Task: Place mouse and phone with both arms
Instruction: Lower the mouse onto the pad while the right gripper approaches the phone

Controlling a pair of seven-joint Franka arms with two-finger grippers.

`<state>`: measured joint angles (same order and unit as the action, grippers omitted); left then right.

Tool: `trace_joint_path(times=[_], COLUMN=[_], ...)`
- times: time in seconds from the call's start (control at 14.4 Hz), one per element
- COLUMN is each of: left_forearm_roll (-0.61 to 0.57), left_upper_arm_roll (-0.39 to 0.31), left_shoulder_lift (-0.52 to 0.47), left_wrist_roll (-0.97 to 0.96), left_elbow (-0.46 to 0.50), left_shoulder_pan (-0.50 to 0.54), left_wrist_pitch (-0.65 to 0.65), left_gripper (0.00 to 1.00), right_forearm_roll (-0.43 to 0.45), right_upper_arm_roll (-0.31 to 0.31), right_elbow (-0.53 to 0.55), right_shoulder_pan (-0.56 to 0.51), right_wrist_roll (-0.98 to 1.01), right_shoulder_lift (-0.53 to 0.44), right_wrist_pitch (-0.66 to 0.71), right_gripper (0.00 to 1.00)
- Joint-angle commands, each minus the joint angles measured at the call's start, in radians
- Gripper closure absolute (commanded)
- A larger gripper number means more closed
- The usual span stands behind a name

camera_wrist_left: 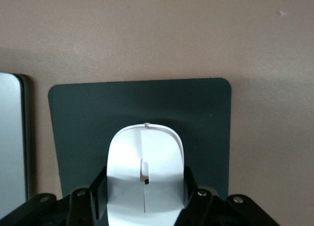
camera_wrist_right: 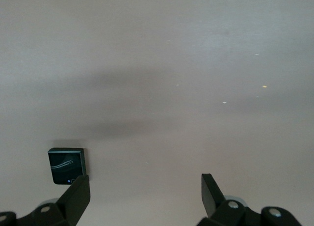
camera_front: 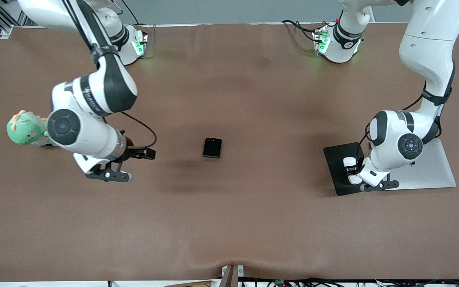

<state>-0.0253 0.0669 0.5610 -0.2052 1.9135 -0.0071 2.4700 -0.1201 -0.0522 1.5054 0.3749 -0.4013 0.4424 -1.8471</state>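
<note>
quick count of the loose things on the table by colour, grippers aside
black: 2, the phone and the pad
white: 1, the mouse, gripped by the left gripper over the pad
silver: 1, the laptop
green: 1, the plush toy
total: 5

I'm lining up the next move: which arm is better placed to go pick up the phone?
The right arm. Its right gripper is open and empty over bare table beside the phone, while the left gripper is shut on the mouse over the black pad.

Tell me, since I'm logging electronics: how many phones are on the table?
1. The phone lies mid-table, apart from the open right gripper. The left gripper grips the mouse over the black pad.
</note>
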Motion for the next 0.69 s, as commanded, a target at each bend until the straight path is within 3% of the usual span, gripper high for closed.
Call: trace_joint_path(times=[0.0, 0.63], left_forearm_roll=[-0.027, -0.027], left_upper_arm_roll=[0.007, 0.007], left_shoulder_lift=[0.019, 0.043], left_wrist_roll=[0.007, 0.012], left_elbow=[0.007, -0.001], left_shoulder_pan=[0.01, 0.003], left_wrist_pitch=[0.052, 0.056], left_gripper=[1.0, 1.0], right_forearm_roll=[-0.006, -0.007], right_upper_arm_roll=[-0.009, -0.009], right_elbow=[-0.005, -0.005], right_shoulder_pan=[0.028, 0.148], right_wrist_roll=[-0.013, -0.089], right_shoulder_lift=[0.033, 0.165], right_wrist_pitch=[-0.026, -0.159], right_gripper=[0.0, 0.0])
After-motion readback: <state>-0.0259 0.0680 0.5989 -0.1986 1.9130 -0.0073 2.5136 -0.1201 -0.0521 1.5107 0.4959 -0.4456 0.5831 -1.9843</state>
